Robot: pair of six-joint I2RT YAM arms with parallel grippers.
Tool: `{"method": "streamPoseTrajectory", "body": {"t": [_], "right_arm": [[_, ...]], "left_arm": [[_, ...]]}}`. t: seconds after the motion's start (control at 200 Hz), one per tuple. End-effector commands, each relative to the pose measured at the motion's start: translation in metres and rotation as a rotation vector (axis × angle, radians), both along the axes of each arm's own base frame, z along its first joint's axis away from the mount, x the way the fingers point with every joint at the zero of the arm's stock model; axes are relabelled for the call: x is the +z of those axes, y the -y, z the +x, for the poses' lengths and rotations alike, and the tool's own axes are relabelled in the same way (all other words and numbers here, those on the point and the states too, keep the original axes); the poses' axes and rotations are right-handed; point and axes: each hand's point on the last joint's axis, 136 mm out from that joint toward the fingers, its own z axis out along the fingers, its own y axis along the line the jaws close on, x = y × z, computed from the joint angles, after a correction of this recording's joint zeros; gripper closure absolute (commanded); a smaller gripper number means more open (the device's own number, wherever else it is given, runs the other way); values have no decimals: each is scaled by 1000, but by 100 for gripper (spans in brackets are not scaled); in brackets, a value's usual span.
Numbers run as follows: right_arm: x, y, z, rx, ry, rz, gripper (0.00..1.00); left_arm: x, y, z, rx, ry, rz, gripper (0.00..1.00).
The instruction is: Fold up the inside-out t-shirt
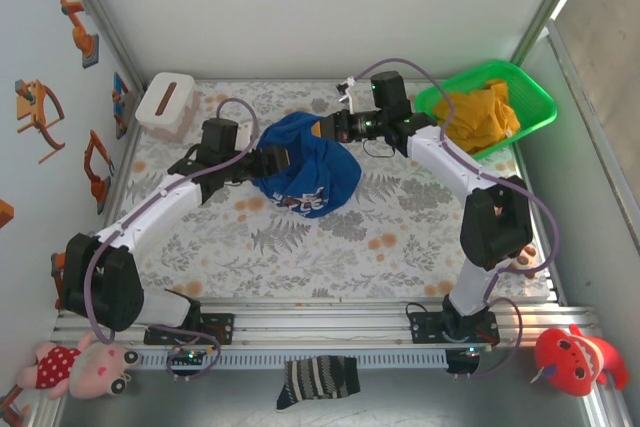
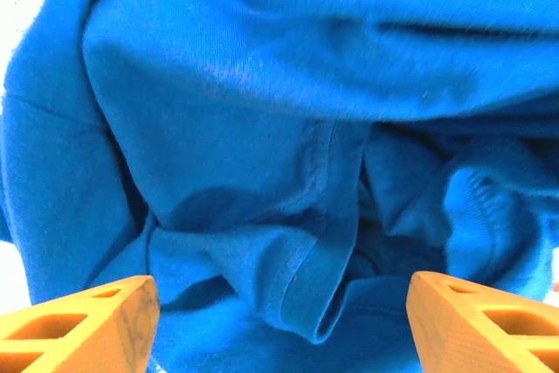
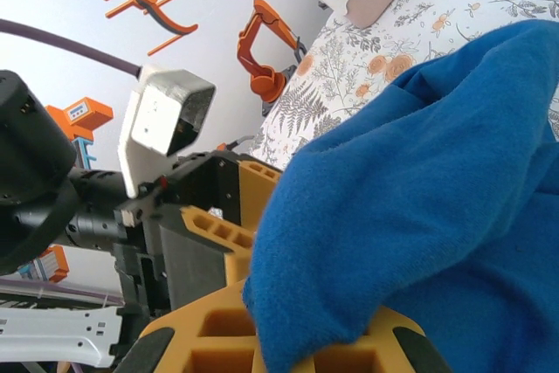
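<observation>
The blue t-shirt (image 1: 305,175) is lying bunched in a heap on the far half of the worktop (image 1: 400,247), about midway between its left and right edges. One fold is hanging from the right claw (image 1: 325,129), which is clenching that cloth between its orange fingers (image 3: 227,312). The left claw (image 2: 281,290) is facing the heap's left side, jaws standing wide apart — grasping nothing. A green basket (image 1: 532,99) is sitting at the far right corner, a white box (image 1: 165,102) at the far left.

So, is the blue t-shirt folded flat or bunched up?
Bunched, not folded. The blue t-shirt is a crumpled mass with deep creases; the right hand pinches one edge, the open left hand faces loose folds.
</observation>
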Motion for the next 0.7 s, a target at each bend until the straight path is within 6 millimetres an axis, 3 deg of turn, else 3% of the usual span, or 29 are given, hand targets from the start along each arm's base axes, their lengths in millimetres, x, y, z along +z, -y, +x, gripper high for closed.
{"method": "streamPoseTrajectory", "body": {"t": [0.0,0.23,0.31,0.366,0.451,0.541,0.696], "right_arm": [[35,0,0,14,75,64,100],[30,-3,5,5,64,96,100],[29,-2,5,-3,68,98,100],[28,-2,5,-3,66,97,100],[28,4,4,-9,67,95,100],[22,17,7,-41,69,83,100],[3,50,29,-142,43,60,100]], "left_arm": [[-2,5,-2,-42,17,61,24],[-25,17,4,-88,-28,162,24],[-34,22,10,-99,-42,186,28],[-41,23,15,-96,-57,206,38],[-42,24,23,-87,-60,225,70],[-21,21,32,-66,-19,234,100],[60,16,39,-50,81,155,100]]}}
